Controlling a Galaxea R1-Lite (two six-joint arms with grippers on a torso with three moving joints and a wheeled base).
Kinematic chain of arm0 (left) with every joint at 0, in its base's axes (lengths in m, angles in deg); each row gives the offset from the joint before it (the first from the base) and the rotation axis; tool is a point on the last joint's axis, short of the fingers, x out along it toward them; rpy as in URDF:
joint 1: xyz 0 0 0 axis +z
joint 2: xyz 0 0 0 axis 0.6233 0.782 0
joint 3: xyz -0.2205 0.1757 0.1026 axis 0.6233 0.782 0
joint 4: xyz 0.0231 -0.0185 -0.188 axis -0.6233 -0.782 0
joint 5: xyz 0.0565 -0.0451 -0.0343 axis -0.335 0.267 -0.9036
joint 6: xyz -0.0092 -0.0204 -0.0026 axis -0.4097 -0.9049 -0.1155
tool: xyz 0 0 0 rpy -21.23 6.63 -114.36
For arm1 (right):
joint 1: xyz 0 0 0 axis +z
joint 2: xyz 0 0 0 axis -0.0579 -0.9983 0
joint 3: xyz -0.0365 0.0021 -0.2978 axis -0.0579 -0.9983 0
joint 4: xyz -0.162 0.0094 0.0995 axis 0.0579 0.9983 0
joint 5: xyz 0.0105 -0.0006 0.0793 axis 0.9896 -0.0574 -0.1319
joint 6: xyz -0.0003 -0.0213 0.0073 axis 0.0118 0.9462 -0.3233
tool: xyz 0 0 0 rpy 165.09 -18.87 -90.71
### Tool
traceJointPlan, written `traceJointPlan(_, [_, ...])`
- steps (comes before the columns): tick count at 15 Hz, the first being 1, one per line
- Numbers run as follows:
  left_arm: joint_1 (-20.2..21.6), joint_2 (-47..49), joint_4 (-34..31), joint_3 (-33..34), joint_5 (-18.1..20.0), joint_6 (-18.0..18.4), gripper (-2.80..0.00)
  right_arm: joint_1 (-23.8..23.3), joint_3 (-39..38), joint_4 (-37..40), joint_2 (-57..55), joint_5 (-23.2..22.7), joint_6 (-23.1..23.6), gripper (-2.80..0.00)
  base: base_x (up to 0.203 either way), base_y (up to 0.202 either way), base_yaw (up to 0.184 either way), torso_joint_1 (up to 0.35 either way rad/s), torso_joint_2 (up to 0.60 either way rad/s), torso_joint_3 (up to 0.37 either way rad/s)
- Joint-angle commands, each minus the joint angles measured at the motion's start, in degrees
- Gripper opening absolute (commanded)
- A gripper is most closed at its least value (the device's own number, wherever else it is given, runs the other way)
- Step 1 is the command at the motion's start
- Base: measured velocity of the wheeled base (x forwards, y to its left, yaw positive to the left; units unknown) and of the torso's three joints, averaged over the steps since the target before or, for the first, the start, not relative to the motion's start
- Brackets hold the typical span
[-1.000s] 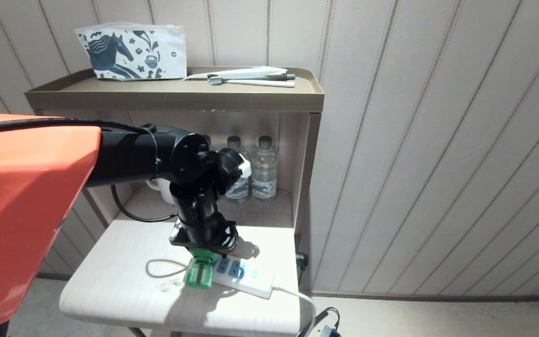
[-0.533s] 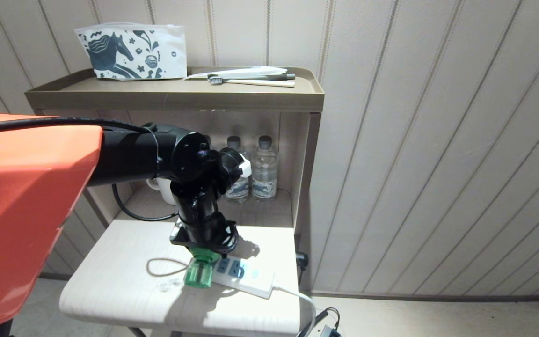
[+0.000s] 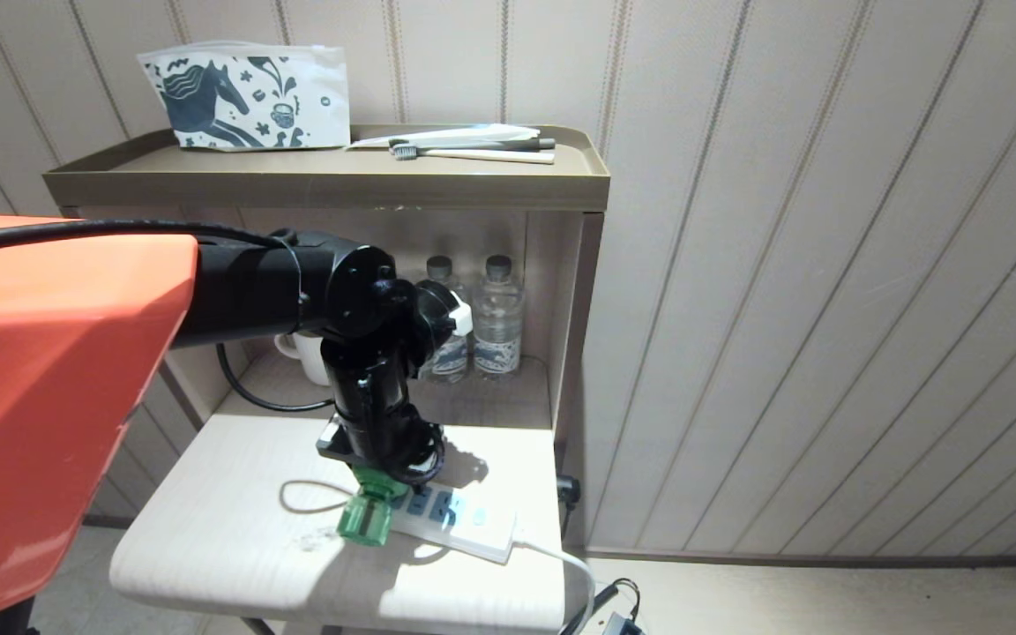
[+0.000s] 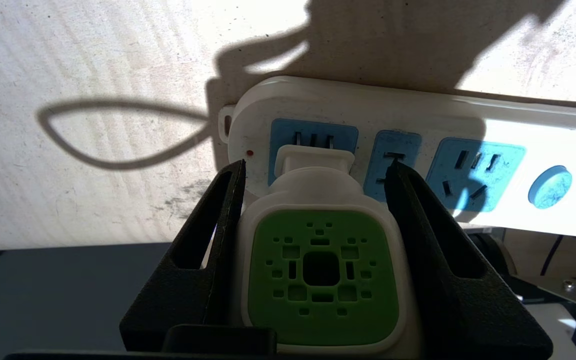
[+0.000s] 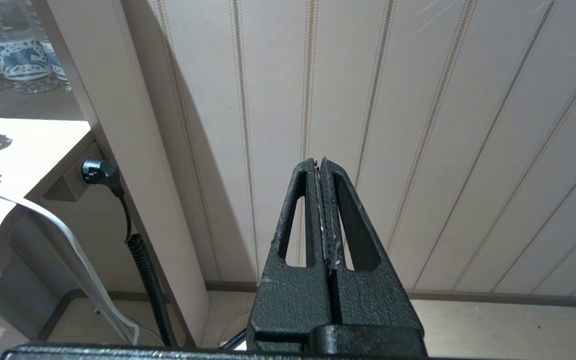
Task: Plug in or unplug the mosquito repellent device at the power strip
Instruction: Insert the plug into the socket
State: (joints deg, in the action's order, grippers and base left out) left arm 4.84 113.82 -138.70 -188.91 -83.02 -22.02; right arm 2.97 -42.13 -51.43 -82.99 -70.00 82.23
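Now the left hand (image 4: 318, 170) pinches the mosquito repellent device (image 4: 320, 270) (plug at the power strip (image 4: 468, 120)).

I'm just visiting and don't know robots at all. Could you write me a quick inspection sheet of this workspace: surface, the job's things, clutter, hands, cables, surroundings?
Surface: pale wooden tabletop, sunlit with shadows.
Job's things: mosquito repellent device, its plug at the end socket of the power strip; whether it is fully seated cannot be told.
Clutter: a white mug and water bottles in the shelf recess; a printed pouch and toothbrushes on the top tray.
Hands: left hand clamps the device's white head from both sides; right hand is shut, empty, off to the side facing the wall.
Cables: white strip cord drops off the table edge; black plug in a side outlet.
Surroundings: striped panelled wall.
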Motion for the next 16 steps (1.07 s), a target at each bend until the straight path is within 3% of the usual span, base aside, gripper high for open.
traceJointPlan(1, [0.15,1.22,-0.47,-0.04,-0.26,0.19,-2.8,0.0,0.0,-0.06,0.0,0.0,0.0,-2.8,0.0,0.0,0.0,0.0,0.0,0.0])
traceJointPlan(16, [1.2,-7.32,-6.06,0.07,-0.47,-0.01,-2.8,0.0,0.0,-0.06,0.0,0.0,0.0,-2.8,0.0,0.0,0.0,0.0,0.0,0.0])
